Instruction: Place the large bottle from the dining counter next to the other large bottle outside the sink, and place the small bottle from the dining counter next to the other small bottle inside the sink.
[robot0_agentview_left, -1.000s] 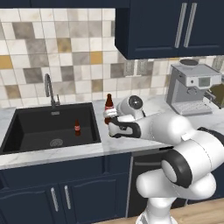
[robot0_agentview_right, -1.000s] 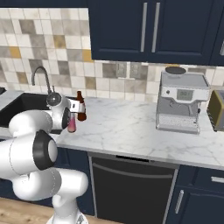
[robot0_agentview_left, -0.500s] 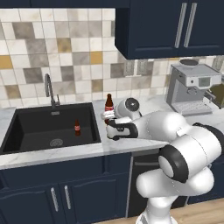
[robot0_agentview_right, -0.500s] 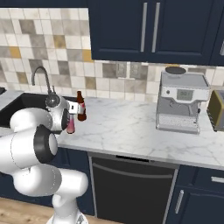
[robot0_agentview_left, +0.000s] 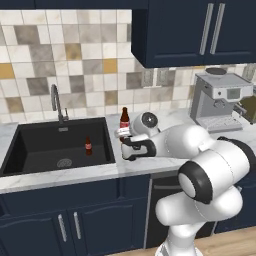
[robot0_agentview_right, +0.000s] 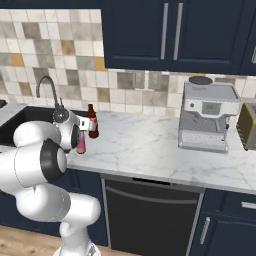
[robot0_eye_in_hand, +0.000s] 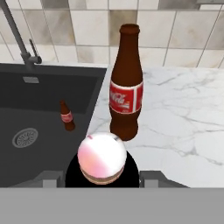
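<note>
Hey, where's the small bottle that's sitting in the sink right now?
The small bottle stands upright on the sink floor, toward its right side, right of the drain; in the hand view it is left of the large cola bottle.

The large brown bottle (robot0_eye_in_hand: 126, 87) stands upright on the white marble counter (robot0_eye_in_hand: 183, 118), just beside the right rim of the black sink (robot0_eye_in_hand: 39, 109); it carries a red label with white script around its middle (the neck is bare and uncapped-looking from this angle). In the left base view it rises behind the arm at the sink's edge (robot0_agentview_left: 124, 119), and in the right base view it shows as a dark bottle (robot0_agentview_right: 92, 120).

A second bottle with a pinkish-white cap (robot0_eye_in_hand: 102, 158) is held in the gripper close in front of it, seen from above.

1 small brown bottle (robot0_eye_in_hand: 66, 116), red-labelled, stands upright on the sink floor, near the right wall (robot0_agentview_left: 88, 146).
</note>
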